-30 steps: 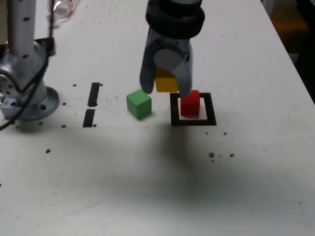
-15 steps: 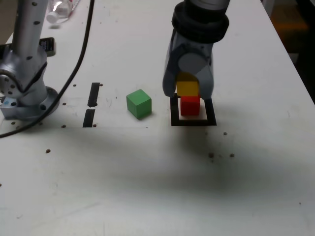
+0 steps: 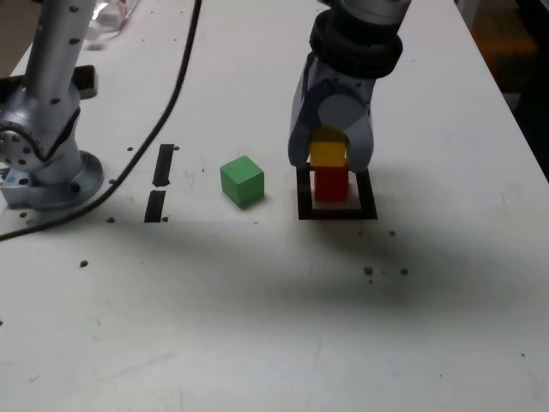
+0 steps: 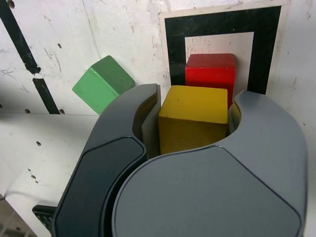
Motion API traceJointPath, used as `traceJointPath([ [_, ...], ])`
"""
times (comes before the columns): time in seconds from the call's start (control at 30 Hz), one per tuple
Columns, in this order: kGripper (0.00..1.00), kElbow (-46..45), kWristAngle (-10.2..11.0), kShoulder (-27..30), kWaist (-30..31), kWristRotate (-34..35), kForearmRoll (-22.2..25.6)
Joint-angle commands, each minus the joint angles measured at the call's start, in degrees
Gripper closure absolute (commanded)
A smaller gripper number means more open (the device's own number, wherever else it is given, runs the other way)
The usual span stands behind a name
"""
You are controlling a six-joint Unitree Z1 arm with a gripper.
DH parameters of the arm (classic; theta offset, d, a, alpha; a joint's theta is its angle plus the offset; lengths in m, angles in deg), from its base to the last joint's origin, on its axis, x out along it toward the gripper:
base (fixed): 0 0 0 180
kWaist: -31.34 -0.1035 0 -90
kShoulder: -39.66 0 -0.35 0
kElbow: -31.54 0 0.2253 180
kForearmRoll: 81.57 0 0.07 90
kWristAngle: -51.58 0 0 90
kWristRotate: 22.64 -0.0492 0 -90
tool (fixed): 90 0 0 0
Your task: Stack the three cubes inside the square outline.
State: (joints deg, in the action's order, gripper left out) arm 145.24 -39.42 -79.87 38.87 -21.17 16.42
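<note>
1. My bench (image 3: 257, 343) is white, scuffed and dotted with small dark specks.
2. Soft shadows fall across its near half.
3. Beyond its edge on the exterior view's right, an orange-brown floor (image 3: 506, 39) shows.

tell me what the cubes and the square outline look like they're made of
Red cube, yellow cube and green cube: probably painted wood or matte plastic, with flat even colour and crisp edges. Black square outline: apparently printed paper, lying flat with a thin white margin.
</note>
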Motion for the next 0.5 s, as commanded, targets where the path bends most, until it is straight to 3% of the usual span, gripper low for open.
traceJointPath([
  [0.0, 0.74, -0.2, -0.5, -0.7, -0.6, -0.6, -0.3],
  [0.2, 0.71, -0.2, -1.3, -1.5, -1.0, -1.3, -0.8],
  [0.47, 0.59, -1.0, -2.6, -2.1, -1.0, -2.1, -2.2],
])
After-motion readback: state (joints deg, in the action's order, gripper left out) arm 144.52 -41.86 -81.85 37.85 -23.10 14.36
